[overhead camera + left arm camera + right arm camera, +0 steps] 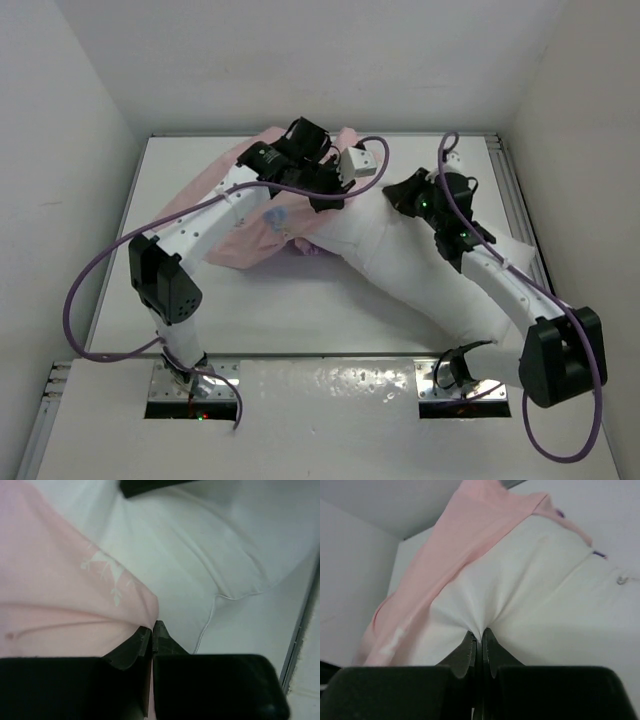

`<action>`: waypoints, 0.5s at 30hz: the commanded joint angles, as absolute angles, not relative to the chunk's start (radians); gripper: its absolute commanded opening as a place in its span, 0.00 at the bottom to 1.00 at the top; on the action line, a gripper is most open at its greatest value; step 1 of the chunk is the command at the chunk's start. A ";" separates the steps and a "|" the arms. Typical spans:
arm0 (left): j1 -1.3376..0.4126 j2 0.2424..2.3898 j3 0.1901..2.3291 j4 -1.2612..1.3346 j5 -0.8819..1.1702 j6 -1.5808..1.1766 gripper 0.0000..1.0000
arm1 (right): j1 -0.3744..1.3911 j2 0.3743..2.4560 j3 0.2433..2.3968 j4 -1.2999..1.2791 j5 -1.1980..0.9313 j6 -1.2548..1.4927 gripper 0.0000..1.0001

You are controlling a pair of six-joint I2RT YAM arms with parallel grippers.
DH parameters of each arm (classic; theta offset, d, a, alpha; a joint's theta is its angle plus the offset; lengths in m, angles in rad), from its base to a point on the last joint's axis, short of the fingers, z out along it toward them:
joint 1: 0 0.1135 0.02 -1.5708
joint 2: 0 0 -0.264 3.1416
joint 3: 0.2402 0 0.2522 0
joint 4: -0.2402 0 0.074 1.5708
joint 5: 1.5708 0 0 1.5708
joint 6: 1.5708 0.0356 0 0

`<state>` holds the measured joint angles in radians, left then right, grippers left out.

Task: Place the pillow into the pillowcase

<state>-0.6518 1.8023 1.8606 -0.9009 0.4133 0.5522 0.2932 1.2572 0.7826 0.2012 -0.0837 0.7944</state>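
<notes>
The white pillow [400, 270] lies slanted from the table's middle toward the near right. Its far end sits at the mouth of the pillowcase [250, 235], which shows its pale pink inside at the back left. My left gripper [328, 192] is shut on the pillowcase's pink edge [60, 590], right beside the pillow [200, 545]. My right gripper [397, 196] is shut on a pinch of the pillow's white fabric [535, 595], which puckers into the jaws. Pink pillowcase cloth [455, 545] drapes over the pillow's far end, with small purple spots at its rim.
The white table [300, 310] is closed in by white walls on three sides. A metal rail [512, 190] runs along its right edge. A white camera block [360, 160] on the left wrist hangs over the pillow's far end.
</notes>
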 commanded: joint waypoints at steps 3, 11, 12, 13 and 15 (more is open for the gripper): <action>-0.663 1.741 1.873 -0.965 0.678 0.637 0.00 | 0.278 1.172 0.804 0.456 0.092 0.977 0.00; -0.634 1.736 1.829 -0.957 0.759 0.650 0.00 | 0.371 1.158 0.672 0.407 0.317 1.088 0.00; -0.634 1.741 1.815 -0.950 0.734 0.646 0.00 | 0.380 1.164 0.669 0.385 0.319 1.086 0.00; -0.634 1.752 1.795 -0.950 0.720 0.640 0.00 | 0.400 1.178 0.663 0.373 0.319 1.085 0.00; -0.634 1.764 1.784 -0.966 0.683 0.644 0.05 | 0.416 1.190 0.649 0.357 0.302 1.075 0.00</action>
